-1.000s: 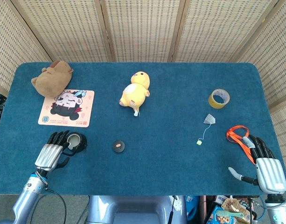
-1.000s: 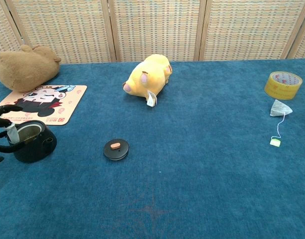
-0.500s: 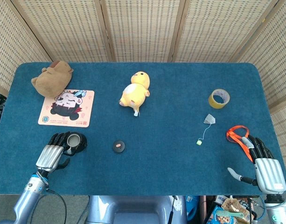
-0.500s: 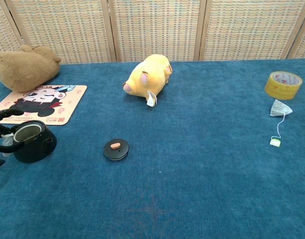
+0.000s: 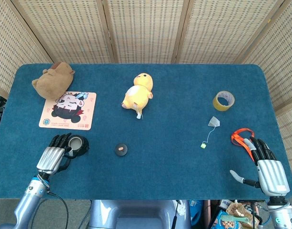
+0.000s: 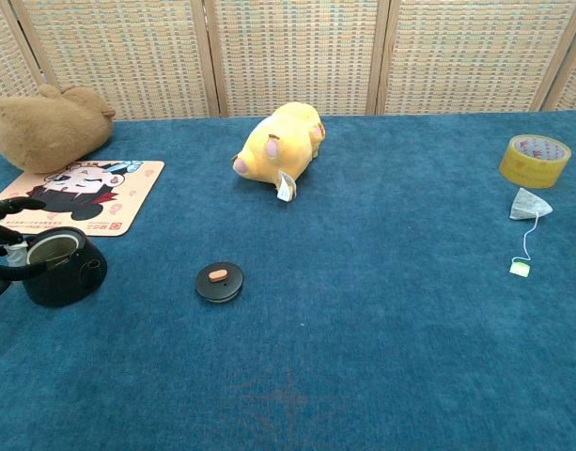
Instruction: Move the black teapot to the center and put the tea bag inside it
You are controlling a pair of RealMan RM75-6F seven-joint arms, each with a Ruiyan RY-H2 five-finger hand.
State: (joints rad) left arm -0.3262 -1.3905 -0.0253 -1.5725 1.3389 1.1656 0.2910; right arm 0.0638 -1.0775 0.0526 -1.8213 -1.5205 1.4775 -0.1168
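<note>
The black teapot [image 5: 77, 145] [image 6: 58, 268] stands open-topped at the front left of the blue table. My left hand [image 5: 54, 155] [image 6: 4, 246] is against its left side, fingertips at the rim and thumb curving toward its body; whether it grips is unclear. The teapot's lid [image 5: 121, 149] [image 6: 219, 281] lies on the cloth to the right of the pot. A tea bag [image 5: 214, 122] [image 6: 530, 203] lies far right, its string ending in a green tag [image 5: 203, 145] [image 6: 520, 269]. My right hand [image 5: 266, 166] rests open at the front right corner, holding nothing.
A yellow plush [image 5: 137, 95] [image 6: 276, 143] lies at the table's middle back. At back left sit a brown plush [image 5: 53, 80] [image 6: 48, 127] and a cartoon mat [image 5: 68, 110] [image 6: 90, 193]. A tape roll [image 5: 223, 100] [image 6: 534, 161] and an orange strap [image 5: 243, 137] are at the right.
My left hand has shifted slightly at the teapot's left side; the teapot stays in place. The right hand has barely moved.
</note>
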